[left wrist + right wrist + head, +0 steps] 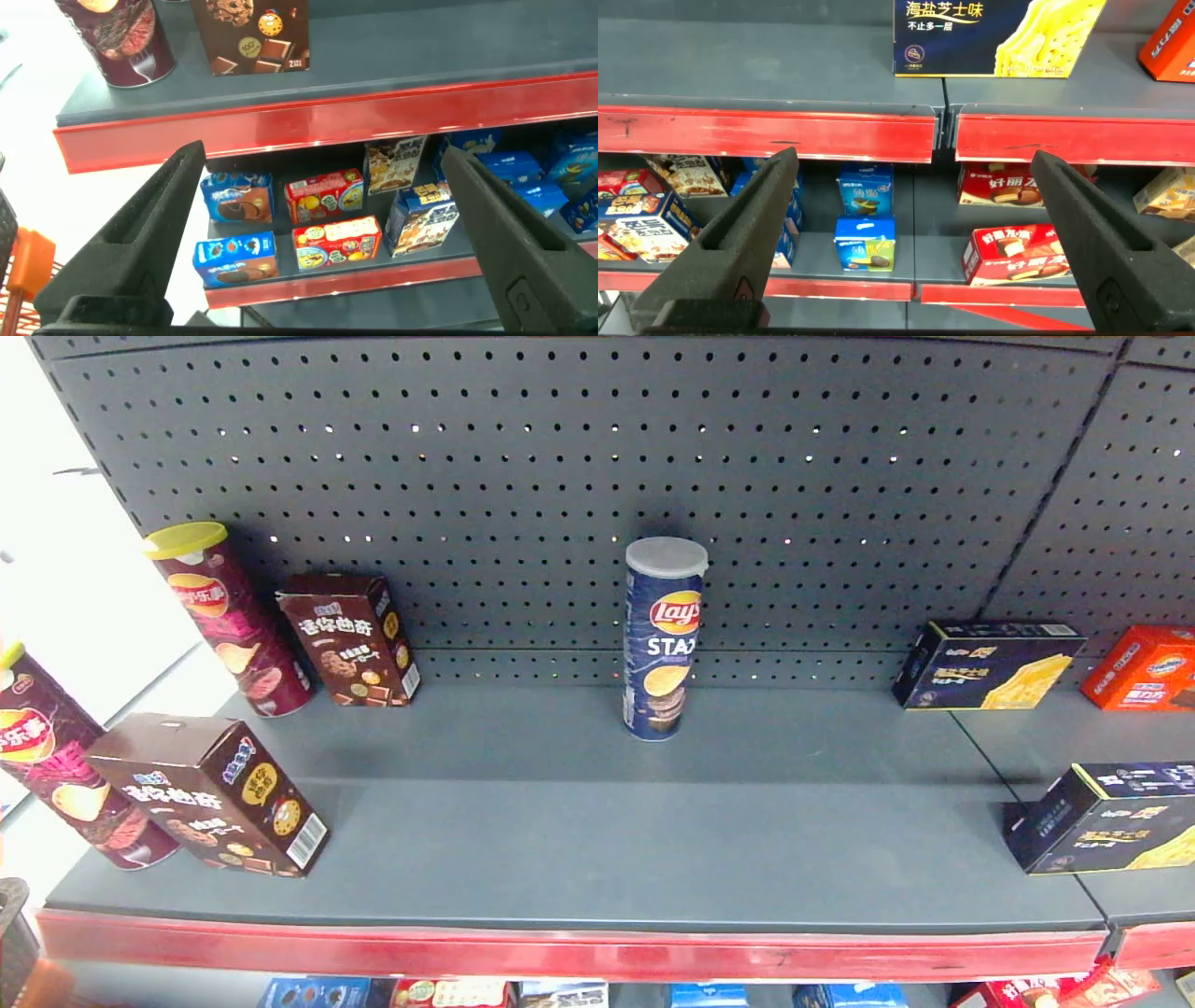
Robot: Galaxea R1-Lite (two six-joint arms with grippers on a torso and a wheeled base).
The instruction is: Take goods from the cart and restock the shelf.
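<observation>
A blue chip can (665, 639) with a grey lid stands upright in the middle of the grey shelf (597, 840), near the pegboard. My left gripper (318, 252) is open and holds nothing; it hangs in front of the red shelf edge (318, 121), below a brown cookie box (250, 35) and a maroon can (120, 39). My right gripper (915, 243) is open and holds nothing too, facing the red edge (766, 131) under a dark blue cracker box (994, 37). An orange and black piece, maybe the cart (23, 943), shows at the lower left.
Two maroon cans (229, 616) and two brown cookie boxes (210, 793) fill the shelf's left. Dark blue cracker boxes (985, 665) and an orange box (1144, 667) sit on the right. The lower shelf holds several small boxes (327, 229). Bare shelf lies on both sides of the blue can.
</observation>
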